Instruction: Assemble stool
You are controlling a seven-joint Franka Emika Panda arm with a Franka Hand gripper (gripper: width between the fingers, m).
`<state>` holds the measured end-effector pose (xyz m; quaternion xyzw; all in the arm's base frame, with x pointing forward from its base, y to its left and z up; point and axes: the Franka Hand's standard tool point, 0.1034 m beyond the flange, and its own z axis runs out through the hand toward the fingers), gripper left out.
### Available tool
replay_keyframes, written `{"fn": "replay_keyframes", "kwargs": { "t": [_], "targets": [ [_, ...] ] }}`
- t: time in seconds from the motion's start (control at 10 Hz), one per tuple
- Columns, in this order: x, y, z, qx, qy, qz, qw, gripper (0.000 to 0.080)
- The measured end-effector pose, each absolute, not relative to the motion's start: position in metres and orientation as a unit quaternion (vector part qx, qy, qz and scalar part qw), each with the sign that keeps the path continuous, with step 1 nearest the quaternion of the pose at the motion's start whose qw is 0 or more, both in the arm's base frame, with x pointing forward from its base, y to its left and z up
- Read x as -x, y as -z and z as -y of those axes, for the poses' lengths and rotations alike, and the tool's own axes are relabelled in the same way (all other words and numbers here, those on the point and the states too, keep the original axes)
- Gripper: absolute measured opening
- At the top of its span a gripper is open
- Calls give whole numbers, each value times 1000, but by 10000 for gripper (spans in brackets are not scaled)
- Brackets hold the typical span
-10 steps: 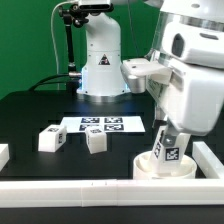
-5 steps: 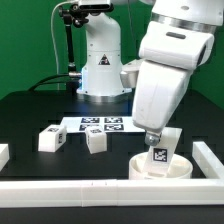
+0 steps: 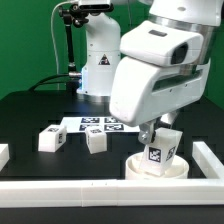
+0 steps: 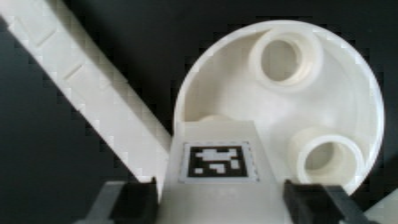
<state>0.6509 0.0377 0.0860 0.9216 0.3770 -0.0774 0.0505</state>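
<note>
Change since earlier frames: arm (image 3: 150,70) has swung its bulky white wrist links toward the exterior view's left over the last second. The held leg (image 3: 160,150) (image 4: 217,160) has stayed over the seat (image 3: 140,172) (image 4: 231,90) and still leans.
Claw (image 3: 158,130) (image 4: 219,205): clenched on the held leg, with a dark finger (image 4: 121,200) against each of two opposite sides of the block.
Held leg: short white block with a black-and-white square tag facing the exterior camera. Its lower end meets the seat's upper face close to the rim; whether it sits in a socket cannot be told.
Seat: low round white disc lying flat on the black surface (image 3: 30,115), at the exterior view's right, near the corner formed by the white rails (image 3: 70,190). One rail (image 4: 80,80) passes beside it in the wrist view. That view also shows two round holes (image 4: 285,60) in its upper face, both uncovered.
Loose legs (image 3: 50,139) (image 3: 95,141): two white tagged blocks resting on the surface at the exterior view's left, apart from each other and well apart from the seat.
Marker board (image 3: 100,125): thin white sheet of square tags, flat on the surface just behind the loose legs.
</note>
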Motion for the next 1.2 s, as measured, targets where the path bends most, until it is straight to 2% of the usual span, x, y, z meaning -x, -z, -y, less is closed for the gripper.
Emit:
{"fn": "replay_keyframes", "kwargs": {
  "t": [0.4, 1.0, 1.2],
  "targets": [
    [-649, -85, -39, -978, 71, -194, 32, 338],
    [-648, -85, -43, -997, 62, 16, 44, 338],
    [-649, -85, -43, -990, 55, 127, 35, 338]
  ]
}}
